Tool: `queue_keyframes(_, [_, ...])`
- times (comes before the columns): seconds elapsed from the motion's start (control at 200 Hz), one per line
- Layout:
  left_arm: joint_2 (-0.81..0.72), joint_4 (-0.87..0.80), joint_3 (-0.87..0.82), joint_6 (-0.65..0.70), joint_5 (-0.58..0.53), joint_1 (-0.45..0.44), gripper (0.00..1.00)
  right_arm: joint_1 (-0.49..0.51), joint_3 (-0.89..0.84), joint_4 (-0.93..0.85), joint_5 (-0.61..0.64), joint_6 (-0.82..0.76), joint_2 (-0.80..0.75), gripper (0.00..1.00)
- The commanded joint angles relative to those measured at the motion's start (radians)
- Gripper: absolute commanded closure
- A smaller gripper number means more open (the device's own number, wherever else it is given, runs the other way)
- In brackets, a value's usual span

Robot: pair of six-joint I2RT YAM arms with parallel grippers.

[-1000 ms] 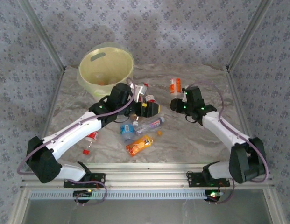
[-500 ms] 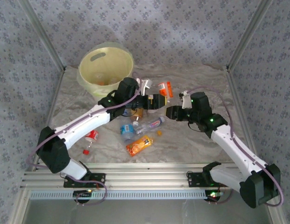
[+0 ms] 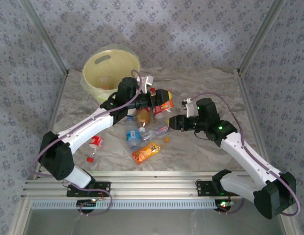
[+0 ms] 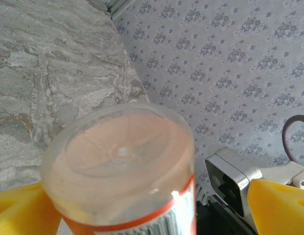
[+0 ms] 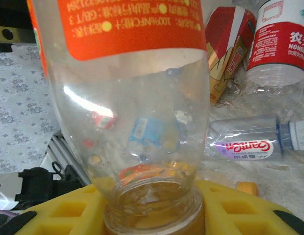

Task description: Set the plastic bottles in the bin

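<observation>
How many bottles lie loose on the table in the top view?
5 plainly visible: red-labelled bottle at left; blue-labelled bottle, brown bottle, clear bottle, orange bottle at centre. The left arm may hide others.

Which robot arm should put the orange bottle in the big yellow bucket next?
Left. The left end effector, open, sits around the base of the orange bottle and is nearer the bin than the right end effector, which grips the neck. Probably left closes and right lets go.

Robot lab test cell: aluminium frame [image 3: 156, 188], patterned fabric walls [image 3: 191, 29], marble-print tabletop [image 3: 210, 81].
</observation>
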Motion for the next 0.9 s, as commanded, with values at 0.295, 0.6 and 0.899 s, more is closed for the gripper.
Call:
queue_keyframes(0.295, [-0.017,0.072,-0.007,-0.033,0.041,0.003,0.25,0.011,0.02,0.042,-0.043,0.025,0.02,0.56])
queue_keyframes(0.6, [-0.023,0.095,0.0,-0.048,0.074,0.013,0.43,0.017,0.015,0.054,-0.038,0.031,0.024,0.55])
queue_keyframes(0.899, [-0.05,0.01,0.046,0.02,0.081,0.041,0.47,0.02,0.045,0.075,-0.038,0.061,-0.014,0.3])
